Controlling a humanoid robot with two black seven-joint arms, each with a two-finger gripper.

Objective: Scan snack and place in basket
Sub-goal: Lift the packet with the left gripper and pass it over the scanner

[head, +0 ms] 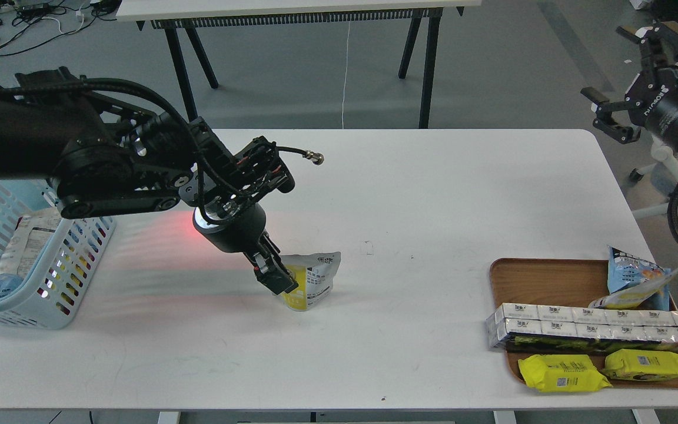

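The snack pouch stands on the white table near its middle, white-grey on top and yellow below. My left gripper is down at the pouch's left side and covers that half of it. Its fingers read as one dark block, so I cannot tell whether they hold the pouch. The light blue basket sits at the table's left edge with some packets inside, partly hidden by my left arm. My right gripper is open and empty, high beyond the table's far right corner.
A brown wooden tray at the front right holds a row of white boxes, two yellow packets and a blue bag. A red glow lies on the table beside my left arm.
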